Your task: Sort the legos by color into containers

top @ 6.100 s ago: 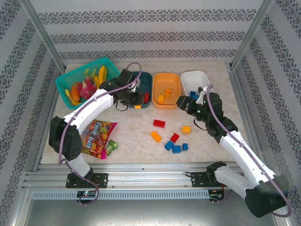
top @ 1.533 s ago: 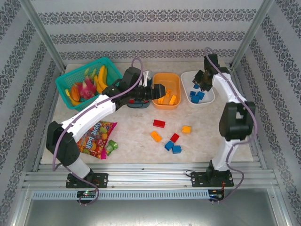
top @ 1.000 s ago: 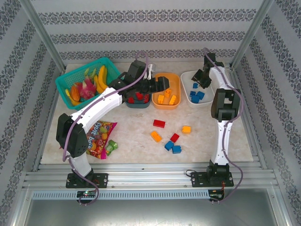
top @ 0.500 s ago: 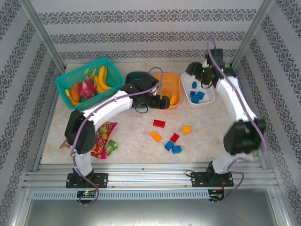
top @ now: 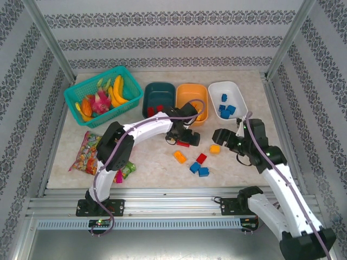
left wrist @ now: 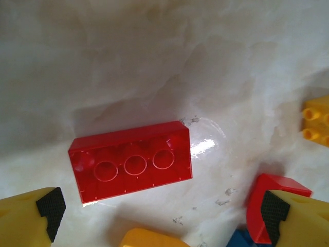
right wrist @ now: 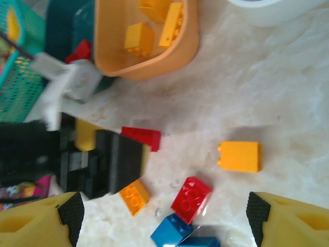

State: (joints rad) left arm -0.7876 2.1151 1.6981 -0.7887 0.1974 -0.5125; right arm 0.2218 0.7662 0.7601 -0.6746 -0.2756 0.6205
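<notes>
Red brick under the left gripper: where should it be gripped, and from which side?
Come straight down from above and pinch the red brick across its two long flat walls, mid-length. It lies flat, hollow side up, with bare table along both long walls, and the left gripper hangs open over it.
</notes>
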